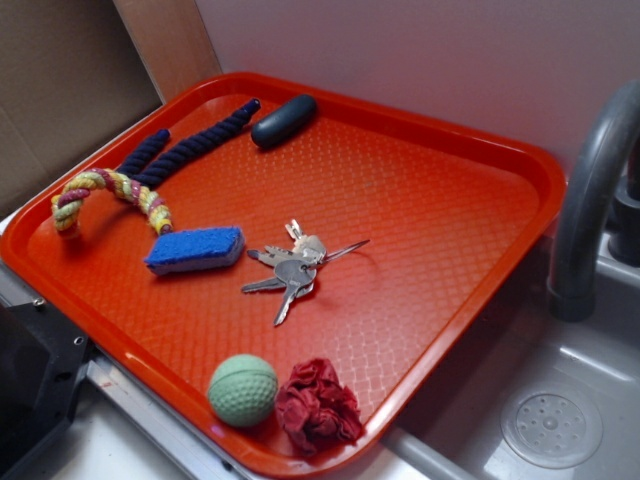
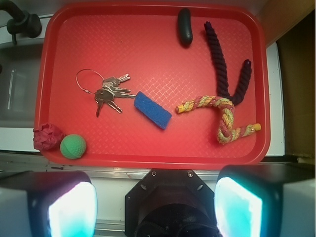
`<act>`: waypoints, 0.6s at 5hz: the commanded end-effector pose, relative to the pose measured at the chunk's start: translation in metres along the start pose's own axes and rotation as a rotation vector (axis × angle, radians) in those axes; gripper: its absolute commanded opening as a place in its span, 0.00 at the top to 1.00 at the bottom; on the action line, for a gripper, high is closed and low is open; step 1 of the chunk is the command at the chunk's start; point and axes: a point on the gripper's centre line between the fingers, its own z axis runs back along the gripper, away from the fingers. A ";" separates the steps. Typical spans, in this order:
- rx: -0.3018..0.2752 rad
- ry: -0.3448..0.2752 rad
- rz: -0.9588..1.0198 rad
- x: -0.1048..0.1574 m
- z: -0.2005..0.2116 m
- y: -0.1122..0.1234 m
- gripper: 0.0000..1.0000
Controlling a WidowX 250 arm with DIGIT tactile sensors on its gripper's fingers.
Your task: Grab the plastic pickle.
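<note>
The plastic pickle (image 1: pixel 284 121) (image 2: pixel 185 27) is a small dark oblong capsule lying at the far edge of the red tray (image 1: pixel 450 250) (image 2: pixel 148 49), beside the tip of the navy rope. In the wrist view my gripper (image 2: pixel 155 210) hovers high above the tray's near side, off the tray over the black robot base. Its two pale fingers (image 2: pixel 71 210) stand wide apart with nothing between them. The gripper does not show in the exterior view.
On the tray lie a navy and multicoloured rope toy (image 1: pixel 130 180) (image 2: pixel 224 94), a blue sponge (image 1: pixel 195 250) (image 2: pixel 153 109), a bunch of keys (image 1: pixel 295 268) (image 2: pixel 106 91), a pale green ball (image 1: pixel 243 390) (image 2: pixel 73 146) and a crumpled red cloth (image 1: pixel 318 405) (image 2: pixel 47 137). A grey faucet (image 1: pixel 590 200) and sink stand to the right.
</note>
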 end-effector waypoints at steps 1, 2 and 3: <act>0.000 0.000 0.000 0.000 0.000 0.000 0.00; 0.152 -0.057 0.007 0.046 -0.041 0.001 0.00; 0.100 -0.067 -0.043 0.087 -0.081 0.010 0.00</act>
